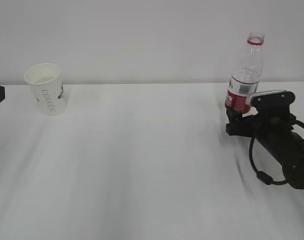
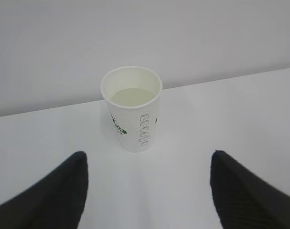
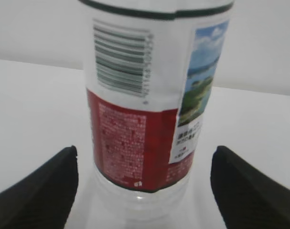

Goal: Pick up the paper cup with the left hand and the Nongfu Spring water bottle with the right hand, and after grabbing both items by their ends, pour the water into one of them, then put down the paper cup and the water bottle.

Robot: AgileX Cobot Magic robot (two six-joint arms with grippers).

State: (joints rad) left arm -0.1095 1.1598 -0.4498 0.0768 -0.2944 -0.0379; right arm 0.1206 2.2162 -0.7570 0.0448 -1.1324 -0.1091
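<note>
Standing upright on the white table (image 1: 141, 165), the Nongfu Spring water bottle (image 3: 140, 105) is between the two fingers of the right hand (image 3: 142, 191), but the jaws are spread wide and there is a clear gap on both sides of its label, so nothing is held. The left hand (image 2: 147, 191) is also wide open and empty; the paper cup (image 2: 133, 107) stands upright well ahead of its fingertips, centred between them, not touched.
</note>
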